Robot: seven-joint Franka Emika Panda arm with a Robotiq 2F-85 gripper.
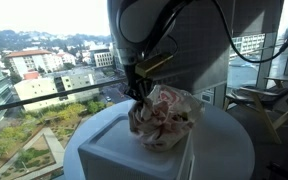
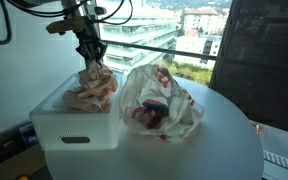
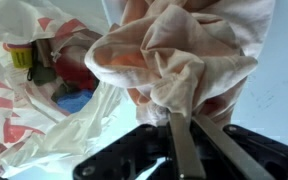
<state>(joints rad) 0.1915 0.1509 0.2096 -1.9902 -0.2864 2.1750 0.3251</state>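
Where the white box [image 2: 72,130] sits toward the left edge of the round worktop [image 2: 229,150], the tool [image 2: 91,60] comes straight down over it, and everything else is easiest to place from that box. On top of the box lies a crumpled cloth [image 2: 92,90], pinkish beige and bunched into a heap. The tool's fingers [image 3: 176,145] are drawn almost together on a fold at the heap's peak, so the cloth is pinched, not merely touched. The wrist view makes this plain: two metal fingers converge into the fabric with hardly any gap between them. I take that high grip to be why the cloth stands in a peak, with its lower folds resting on the box, instead of lying flat.

Just beside the box, to its right in that exterior view, slumps a thin plastic bag [image 2: 166,100], white with red print, its mouth gaping upward. It touches the box's side or nearly does; I can't say which. Inside it are a yellow thing [image 3: 20,55], something red and something blue [image 3: 74,102], none clear enough to name.

The fingertips themselves are buried in the fabric. The box's closed, flat top shows around the cloth. In an exterior view the arm [image 1: 164,40] fills the frame above the box, and there cloth and bag run together into one pale lump.
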